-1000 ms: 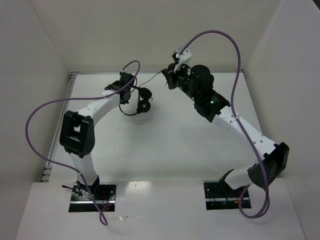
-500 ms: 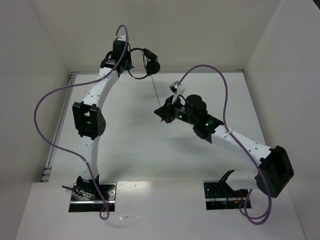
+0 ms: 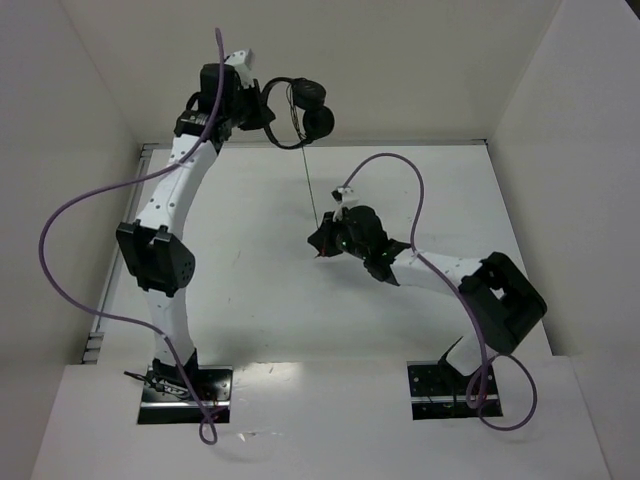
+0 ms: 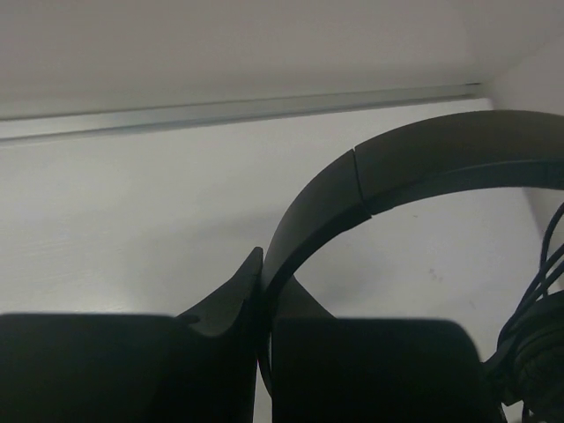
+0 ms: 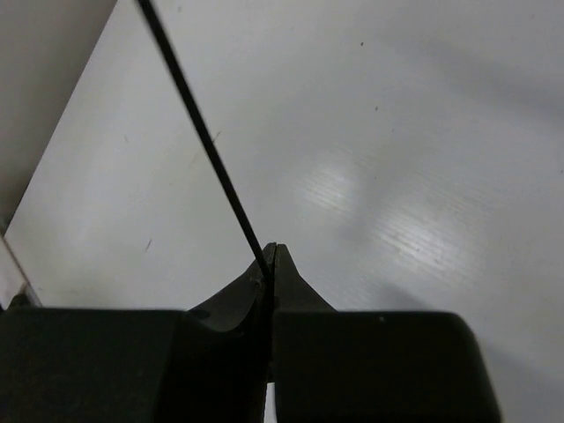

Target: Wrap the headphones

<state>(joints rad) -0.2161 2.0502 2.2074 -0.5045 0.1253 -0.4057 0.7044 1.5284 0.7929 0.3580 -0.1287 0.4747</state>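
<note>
Hold: left gripper clamped on the headband, headphones raised at the rear | right gripper pinched shut on the cord, taut | Judged best: even tension, winding cord round headband.

Small black headphones aloft, thin cord stretched taut below.

I work in what looks like a robotics lab test cell, not a home or a shop. My bench is a bare white sheet, boxed in by a plain white left wall, back wall and right wall. A metal rail runs along its far edge. My left arm and right arm are bolted down on black base plates, and purple cables loop loosely from them.
</note>
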